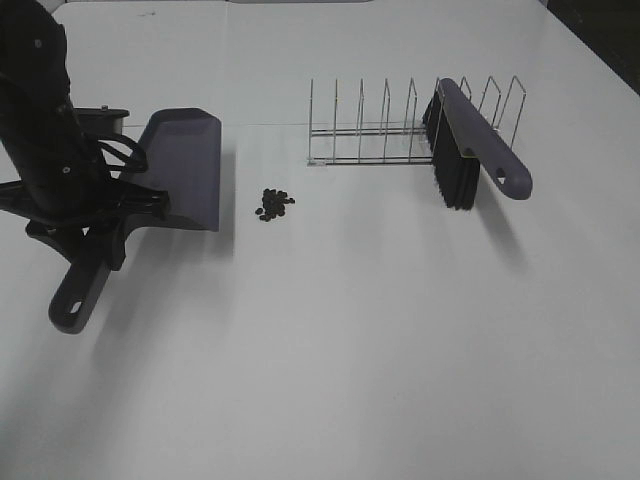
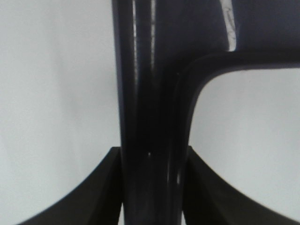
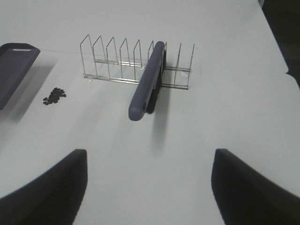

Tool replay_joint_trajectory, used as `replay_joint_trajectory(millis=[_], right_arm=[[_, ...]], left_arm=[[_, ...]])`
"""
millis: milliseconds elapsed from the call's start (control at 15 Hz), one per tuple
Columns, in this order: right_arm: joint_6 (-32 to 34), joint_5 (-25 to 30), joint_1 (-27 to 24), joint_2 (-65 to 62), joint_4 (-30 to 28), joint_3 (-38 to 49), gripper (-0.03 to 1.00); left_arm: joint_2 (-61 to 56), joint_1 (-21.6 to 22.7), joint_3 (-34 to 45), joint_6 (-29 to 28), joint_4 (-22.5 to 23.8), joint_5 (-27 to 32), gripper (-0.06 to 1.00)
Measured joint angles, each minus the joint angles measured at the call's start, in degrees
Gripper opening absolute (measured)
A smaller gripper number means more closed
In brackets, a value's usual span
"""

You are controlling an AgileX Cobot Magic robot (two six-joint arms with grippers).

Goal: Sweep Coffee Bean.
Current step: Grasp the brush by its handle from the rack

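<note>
Bench (image 1: 350, 360) white, wire rack (image 1: 360, 135) at back. My left end effector (image 2: 152, 187) clamps handle of dustpan (image 1: 185, 160) on bench; brush (image 1: 482, 140) propped in rack; my right end effector (image 3: 150, 187) spread wide, empty. Tiny coffee bean (image 1: 273, 204) pile just beside dustpan's front lip.

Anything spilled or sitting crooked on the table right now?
Yes: a small pile of coffee beans lies loose on the table between the dustpan and the wire rack. The brush sits slanted in the rack.

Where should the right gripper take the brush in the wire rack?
Take the purple-grey plastic brush by its handle end, which juts clear of the silver wire rack on the near side. Come from above, jaws spanning its narrow width; bristles hang beneath.
</note>
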Motion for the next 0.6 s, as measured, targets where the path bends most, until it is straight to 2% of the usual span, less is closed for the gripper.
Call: replay_joint_trajectory(millis=[200, 467, 533, 600], right_arm=[[-0.2, 0.2, 3.4, 14.4, 0.1, -8.4, 0.65], [0.5, 2.4, 4.0, 34.8, -0.2, -24.1, 0.65], [1.9, 6.6, 4.0, 46.2, -0.2, -34.0, 0.65], [3.2, 8.7, 4.0, 51.0, -0.2, -38.7, 0.65]], left_arm=[[0.0, 0.0, 0.0, 0.0, 0.0, 0.0, 0.35], [0.0, 0.0, 0.0, 0.5, 0.0, 0.0, 0.35], [0.0, 0.0, 0.0, 0.5, 0.0, 0.0, 0.35], [0.0, 0.0, 0.0, 0.5, 0.0, 0.0, 0.35]])
